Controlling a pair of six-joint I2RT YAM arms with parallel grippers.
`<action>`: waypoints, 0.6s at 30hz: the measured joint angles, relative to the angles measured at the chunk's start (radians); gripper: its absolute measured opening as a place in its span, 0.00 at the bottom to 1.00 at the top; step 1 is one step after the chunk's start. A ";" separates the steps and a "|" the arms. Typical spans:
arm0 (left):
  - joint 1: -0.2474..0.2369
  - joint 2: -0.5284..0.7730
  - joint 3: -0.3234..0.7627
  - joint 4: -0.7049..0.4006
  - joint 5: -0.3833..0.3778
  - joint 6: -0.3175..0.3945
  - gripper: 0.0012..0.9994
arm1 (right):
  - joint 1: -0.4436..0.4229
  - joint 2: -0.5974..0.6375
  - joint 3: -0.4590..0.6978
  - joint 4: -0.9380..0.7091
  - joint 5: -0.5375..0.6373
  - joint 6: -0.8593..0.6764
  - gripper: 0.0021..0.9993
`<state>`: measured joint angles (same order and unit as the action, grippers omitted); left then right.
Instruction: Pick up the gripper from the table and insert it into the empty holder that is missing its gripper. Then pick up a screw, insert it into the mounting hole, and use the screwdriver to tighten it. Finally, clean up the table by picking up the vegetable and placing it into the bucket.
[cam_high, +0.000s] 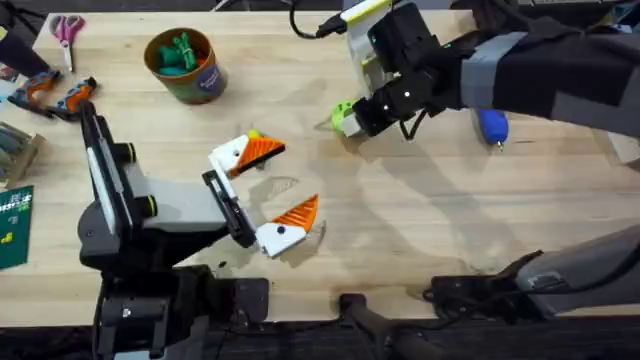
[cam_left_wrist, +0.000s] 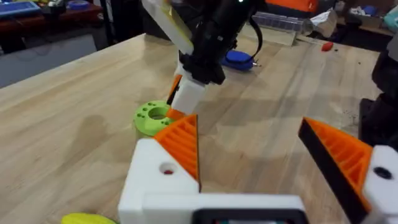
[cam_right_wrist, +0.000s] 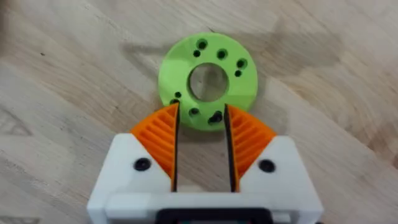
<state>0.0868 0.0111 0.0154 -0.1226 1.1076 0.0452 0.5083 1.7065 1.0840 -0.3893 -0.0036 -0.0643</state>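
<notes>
Wooden desk (cam_high: 420, 220), light butcher-block surface, carrying the items below.

Left gripper (cam_high: 268, 192): white mounts with orange ribbed pads, held over the middle of the desk, toward the near edge; fingers spread wide apart, nothing between them. Both holders carry an orange finger; one holder (cam_left_wrist: 163, 177) shows a dark dot on its white face.

Right gripper (cam_right_wrist: 201, 127): reaching across the desk toward the far edge, tips lowered at the lime-green disc (cam_right_wrist: 208, 78). Its orange pads stand a narrow gap apart, their ends at the disc's rim; whether they grip the rim cannot be told.

Screwdriver (cam_high: 493, 125): bright blue, lying on the desk toward the far right corner, partly under the right arm.

Bucket (cam_high: 185, 66): olive-brown, blue label, standing near the far edge on the left side, green toy pieces inside.

Vegetable (cam_left_wrist: 87, 218): yellow-green, lying on the desk just beside the left gripper's fingers.

Scissors (cam_high: 67, 32): pink-handled, at the far left corner.
</notes>
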 joint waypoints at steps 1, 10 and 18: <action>0.000 0.000 0.000 0.000 0.000 0.000 0.99 | 0.000 0.000 0.000 0.000 0.000 0.000 0.39; 0.000 0.000 0.000 0.000 0.000 0.000 0.99 | -0.001 0.013 0.000 0.009 0.003 0.000 0.39; 0.000 0.000 0.000 0.000 0.000 0.000 0.99 | -0.008 0.017 0.002 0.009 0.003 -0.004 0.39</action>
<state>0.0868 0.0112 0.0154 -0.1226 1.1076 0.0452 0.5002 1.7237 1.0859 -0.3798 -0.0010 -0.0685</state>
